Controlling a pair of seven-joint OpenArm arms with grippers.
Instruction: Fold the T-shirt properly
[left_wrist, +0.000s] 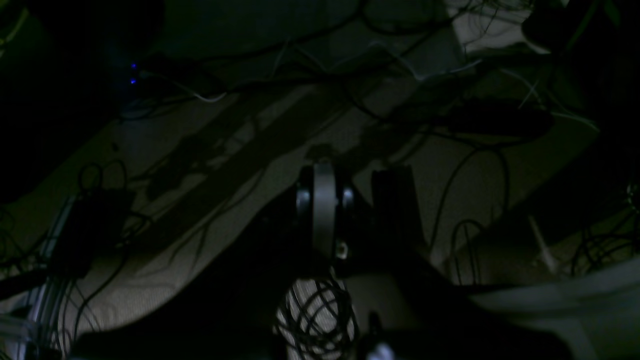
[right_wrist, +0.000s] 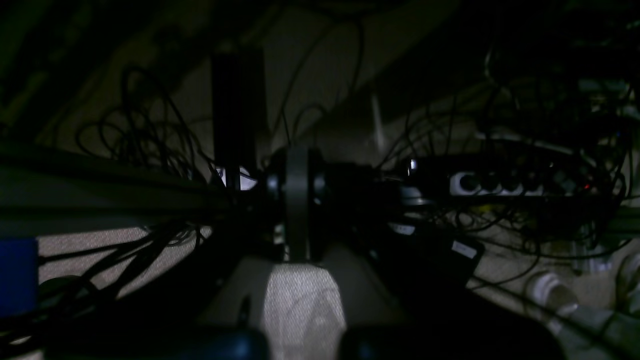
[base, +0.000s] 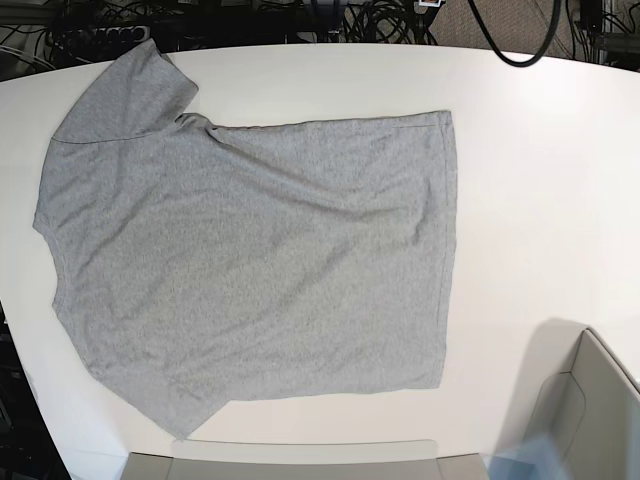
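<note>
The T-shirt (base: 250, 255) lies flat and plain side up on the white table (base: 530, 170), filling the left and middle of the base view. Its neck end is at the far left, one sleeve (base: 125, 90) reaches toward the top left corner, and the other points toward the bottom edge. The straight hem (base: 447, 250) runs down the picture right of the middle. No fold has been started and neither arm is over the table.

At lower right a pale grey box (base: 585, 405) stands apart from the cloth.

Both wrist views are dark and point below the table at a mess of cables (left_wrist: 315, 315) and a power strip (right_wrist: 505, 182). In them the left gripper (left_wrist: 325, 200) and the right gripper (right_wrist: 297, 190) each show only as a narrow upright bar, which fits fingers pressed together on nothing.

The step in hand looks like the first reach, and doing it well starts with spreading both claws before they come down. In the base view the right arm works the left side, so it suits the shoulder end, while the left arm suits the hem end. Pinching matching points along one long edge and carrying both across at an even height should keep the fold line straight. The soft ripples (base: 290, 180) near the upper sleeve could bunch, so a light outward pull as the edge lifts would probably help.
</note>
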